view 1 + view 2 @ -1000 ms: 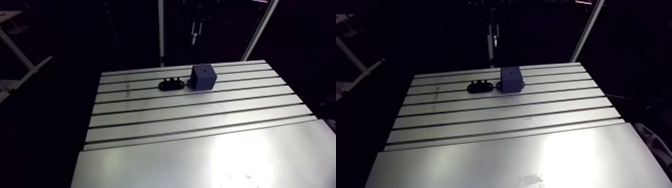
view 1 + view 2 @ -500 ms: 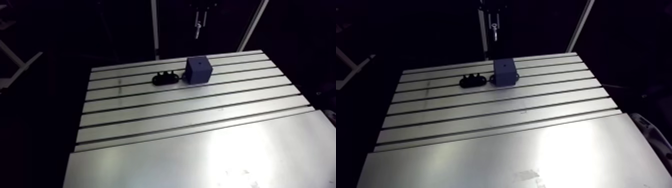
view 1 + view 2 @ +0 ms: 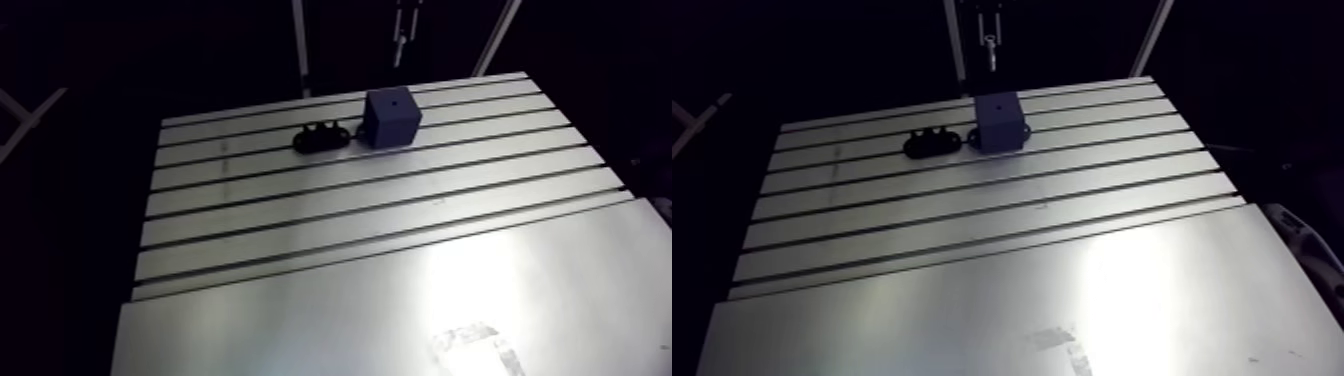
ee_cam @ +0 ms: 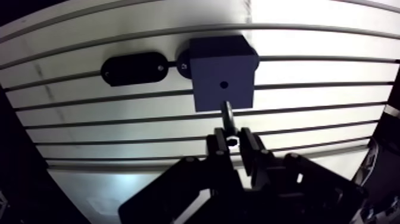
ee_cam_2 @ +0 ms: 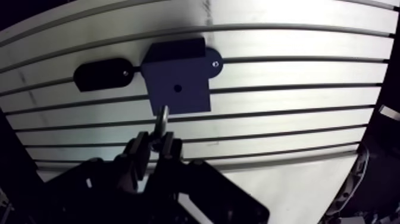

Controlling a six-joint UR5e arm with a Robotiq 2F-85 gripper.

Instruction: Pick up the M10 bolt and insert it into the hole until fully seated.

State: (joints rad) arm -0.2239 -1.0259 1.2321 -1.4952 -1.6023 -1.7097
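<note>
1. The surface (image 3: 400,300) gives wide bare room on the near side. Its far edge lies near the block, so I'd keep travel short.
2. The dark block (image 4: 223,71) has a black holder (image 4: 134,68) just beside it on the left; the right side is free.
3. The jaws are closed on the M10 bolt (image 4: 228,116), which looks to hang above the block, not yet in.
4. The hole (image 4: 224,84) is just ahead of the bolt's tip. I'd centre over it, then descend slowly.
</note>
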